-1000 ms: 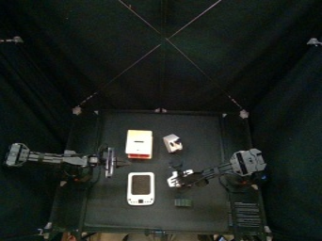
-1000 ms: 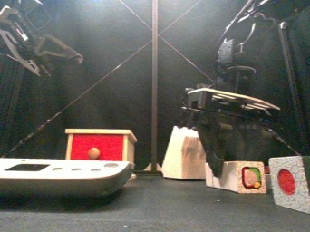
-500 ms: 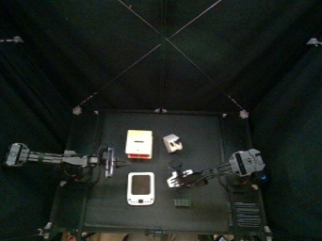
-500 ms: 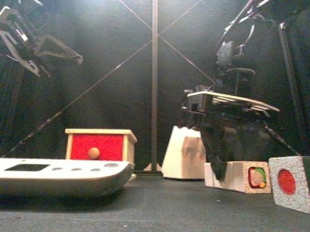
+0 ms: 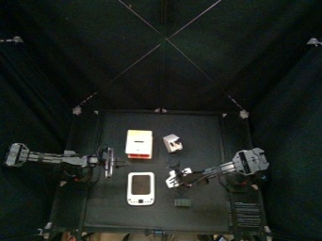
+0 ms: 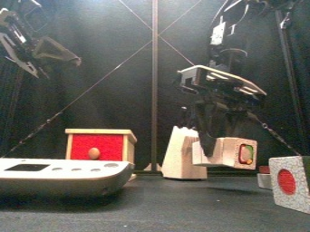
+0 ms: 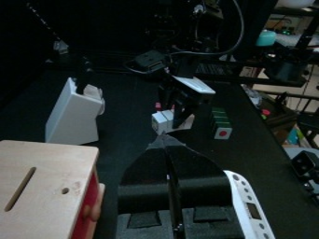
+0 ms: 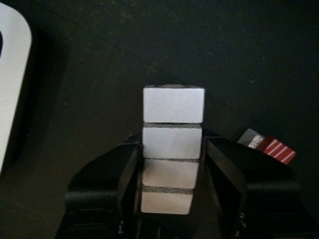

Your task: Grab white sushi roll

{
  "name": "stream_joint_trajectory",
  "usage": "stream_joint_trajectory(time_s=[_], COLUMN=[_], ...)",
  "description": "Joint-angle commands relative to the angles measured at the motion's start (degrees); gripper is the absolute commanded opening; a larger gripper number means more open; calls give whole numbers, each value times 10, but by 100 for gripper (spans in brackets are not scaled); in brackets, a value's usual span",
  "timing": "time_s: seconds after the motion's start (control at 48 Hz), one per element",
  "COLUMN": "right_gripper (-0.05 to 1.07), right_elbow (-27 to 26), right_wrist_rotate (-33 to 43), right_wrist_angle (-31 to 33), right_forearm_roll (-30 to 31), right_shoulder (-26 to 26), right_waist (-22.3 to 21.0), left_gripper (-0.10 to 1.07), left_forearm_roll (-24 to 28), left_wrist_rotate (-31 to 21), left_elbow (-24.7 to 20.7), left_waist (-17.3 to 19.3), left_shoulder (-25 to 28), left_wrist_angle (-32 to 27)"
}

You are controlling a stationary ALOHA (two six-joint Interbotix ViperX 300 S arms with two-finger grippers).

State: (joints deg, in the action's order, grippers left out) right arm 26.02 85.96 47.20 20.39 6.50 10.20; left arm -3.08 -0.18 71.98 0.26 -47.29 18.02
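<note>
Both jaws of the R gripper (image 8: 171, 157) are narrowed onto the white sushi roll (image 8: 173, 105), as we read it. The roll sits btwn them, long axis running straight out along the jaws, w/ its end poking past the tips. From the front it hangs tilted, clear of the table (image 6: 158, 204). L arm (image 5: 51, 158) rests well apart.

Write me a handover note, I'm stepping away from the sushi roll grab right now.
Right gripper: shut on the white sushi roll, which is tilted and appears just clear of the table in the front view.
Left gripper: shut, empty, resting at the table's left side.
Done: grab made.
Left: check the grip is secure. The small red piece lies close beside the right jaw.
</note>
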Motion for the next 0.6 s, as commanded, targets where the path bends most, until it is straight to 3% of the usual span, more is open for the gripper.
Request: stream_joint_trajectory(time_s=[0.0,0.583], right_gripper=[56,56], right_elbow=[-11,-10], right_wrist_rotate=[-1,1], right_wrist_angle=[0,-8], right_forearm_roll=[2,-1], right_shoulder=[-22,-25], right_waist=[-2,-5], left_gripper=[0,0], left_forearm_roll=[-1,0], left_wrist_rotate=[1,3], left_elbow=[-6,-4], left_waist=[5,41], left_shoulder=[-2,-4], left_wrist_angle=[2,-2])
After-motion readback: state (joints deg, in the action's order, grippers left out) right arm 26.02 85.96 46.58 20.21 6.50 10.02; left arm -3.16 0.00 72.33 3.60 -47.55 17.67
